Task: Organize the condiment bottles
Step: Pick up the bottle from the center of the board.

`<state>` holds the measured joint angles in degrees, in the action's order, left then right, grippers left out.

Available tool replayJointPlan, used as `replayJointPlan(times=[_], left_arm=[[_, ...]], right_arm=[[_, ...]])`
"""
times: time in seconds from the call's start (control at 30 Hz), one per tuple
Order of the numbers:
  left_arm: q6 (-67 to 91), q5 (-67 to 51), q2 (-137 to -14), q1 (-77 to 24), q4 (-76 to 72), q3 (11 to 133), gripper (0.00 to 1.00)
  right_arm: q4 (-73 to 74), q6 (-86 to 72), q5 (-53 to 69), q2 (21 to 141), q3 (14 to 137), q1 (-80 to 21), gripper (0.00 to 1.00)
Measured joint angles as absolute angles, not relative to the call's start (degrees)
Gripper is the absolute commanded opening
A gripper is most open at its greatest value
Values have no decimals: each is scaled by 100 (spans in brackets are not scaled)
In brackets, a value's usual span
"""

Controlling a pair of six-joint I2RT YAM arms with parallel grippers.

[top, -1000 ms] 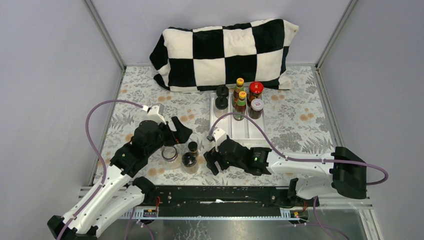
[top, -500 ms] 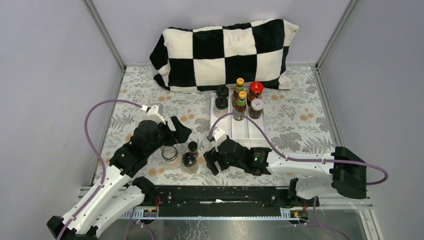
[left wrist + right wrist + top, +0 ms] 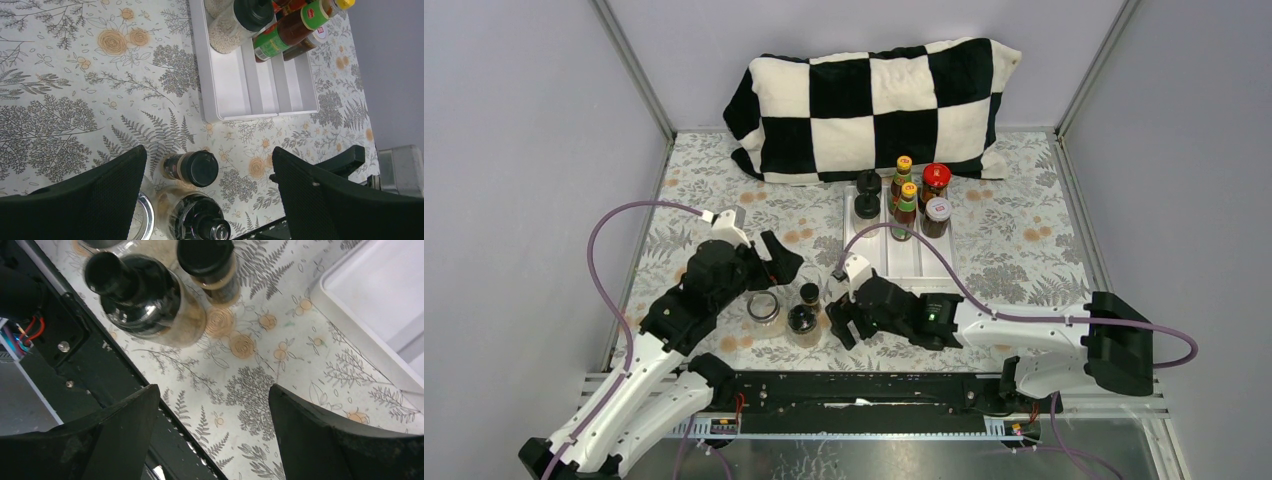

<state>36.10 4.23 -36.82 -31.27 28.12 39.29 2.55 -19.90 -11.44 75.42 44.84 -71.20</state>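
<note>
Hovering on the left, the left gripper (image 3: 780,258) hangs over the flowered cloth (image 3: 694,200), fingers spread wide, nothing between them. At its five o'clock, three loose pieces stand in a tight cluster. The squat glass jar (image 3: 764,307) is farthest left, with the small spice jar (image 3: 809,293) and its black cap beside it. The bigger dark-topped bottle (image 3: 802,320) stands at the spice jar's six o'clock, right up against it. From the left wrist, that spice jar shows low between the two fingers, untouched.

On to the middle: the right gripper (image 3: 842,326) sits low at the dark-topped bottle's three o'clock, released and empty, close to the black rail (image 3: 864,385) along the near edge. Its own camera puts the dark-topped bottle at eleven o'clock and the spice jar at twelve, flowered cloth between them and the fingers. A purple cable (image 3: 894,228) arcs from that wrist across the white tray (image 3: 914,262).

At the tray's twelve o'clock end, six are lined up in three pairs. Two black-capped jars (image 3: 866,195) are on the left, two yellow-capped bottles (image 3: 907,180) in the middle. On the right are the red-lidded jar (image 3: 936,175) and, at its six o'clock, the white-lidded jar (image 3: 938,210). The checkered pillow (image 3: 874,105) lies just behind them.
</note>
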Motion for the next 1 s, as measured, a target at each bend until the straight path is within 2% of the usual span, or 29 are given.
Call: replayJointPlan(times=[0.6, 1.0], left_arm=[[3610, 132, -3570, -2749, 3135, 4125, 99], [3540, 320, -3516, -2720, 3629, 4278, 99]], right_arm=[[502, -1798, -1201, 8759, 6106, -7765, 90], [816, -1719, -1916, 9432, 6661, -7795, 93]])
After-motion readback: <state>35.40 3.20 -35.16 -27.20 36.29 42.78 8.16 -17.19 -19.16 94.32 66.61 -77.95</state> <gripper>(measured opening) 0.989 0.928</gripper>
